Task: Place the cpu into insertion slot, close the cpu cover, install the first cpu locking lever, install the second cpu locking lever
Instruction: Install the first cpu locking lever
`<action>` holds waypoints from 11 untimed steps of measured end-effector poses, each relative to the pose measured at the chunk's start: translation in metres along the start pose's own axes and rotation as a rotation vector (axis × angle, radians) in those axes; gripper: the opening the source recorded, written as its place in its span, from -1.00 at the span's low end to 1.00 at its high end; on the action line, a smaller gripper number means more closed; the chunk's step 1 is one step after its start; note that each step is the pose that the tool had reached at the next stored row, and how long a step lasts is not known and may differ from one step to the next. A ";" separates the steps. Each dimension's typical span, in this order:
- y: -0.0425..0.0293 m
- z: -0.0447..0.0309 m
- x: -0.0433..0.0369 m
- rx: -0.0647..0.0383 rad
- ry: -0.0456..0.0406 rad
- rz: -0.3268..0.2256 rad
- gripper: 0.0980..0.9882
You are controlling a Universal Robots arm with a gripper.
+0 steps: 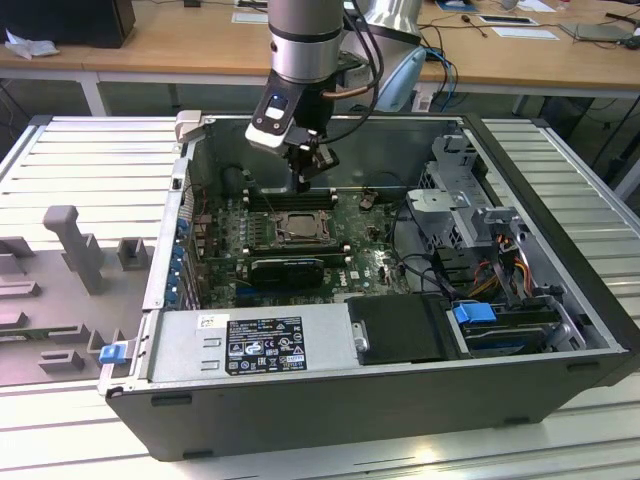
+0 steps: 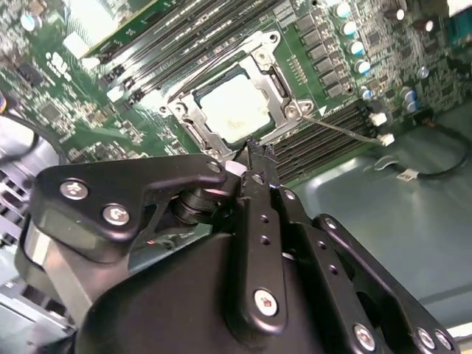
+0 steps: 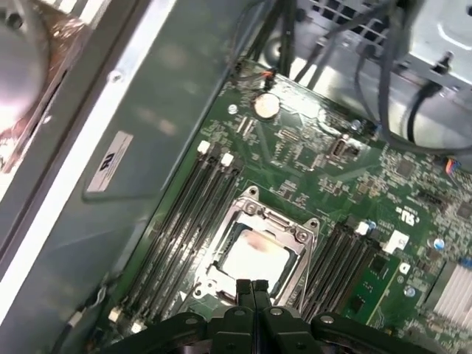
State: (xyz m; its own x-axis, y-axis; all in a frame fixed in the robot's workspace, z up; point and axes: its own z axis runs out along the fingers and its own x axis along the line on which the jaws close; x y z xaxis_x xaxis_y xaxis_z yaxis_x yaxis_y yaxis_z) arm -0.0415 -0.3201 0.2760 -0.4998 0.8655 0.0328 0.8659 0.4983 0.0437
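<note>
Our fingers (image 3: 243, 291) — pressed together, empty — hang at twelve o'clock of the cpu (image 1: 298, 228) in the exterior view; we judge the loose locking lever (image 2: 341, 128) wants slow, square pressure.

Lab, wooden desks (image 1: 180, 45), open computer case (image 1: 400, 400)

Wrist views close above insertion slot (image 2: 274, 77) (image 3: 284, 221)

Open computer case (image 1: 400, 400) (green motherboard (image 3: 310, 156) inside)
</note>
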 end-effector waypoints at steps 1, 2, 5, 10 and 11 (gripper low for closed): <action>0.0000 0.0000 0.0000 0.001 0.0008 -0.020 -0.98; 0.0000 0.0000 0.0000 0.001 0.0016 -0.039 -0.98; 0.0000 0.0000 0.0000 0.004 0.0046 -0.107 -0.98; 0.0000 0.0001 0.0000 0.007 0.0093 -0.215 -0.98; 0.0000 0.0001 0.0000 0.008 0.0103 -0.238 -0.98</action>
State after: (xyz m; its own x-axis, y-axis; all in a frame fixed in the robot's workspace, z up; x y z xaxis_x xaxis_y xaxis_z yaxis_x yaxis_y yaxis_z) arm -0.0415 -0.3201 0.2760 -0.6900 0.7230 0.0327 0.7237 0.6887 0.0436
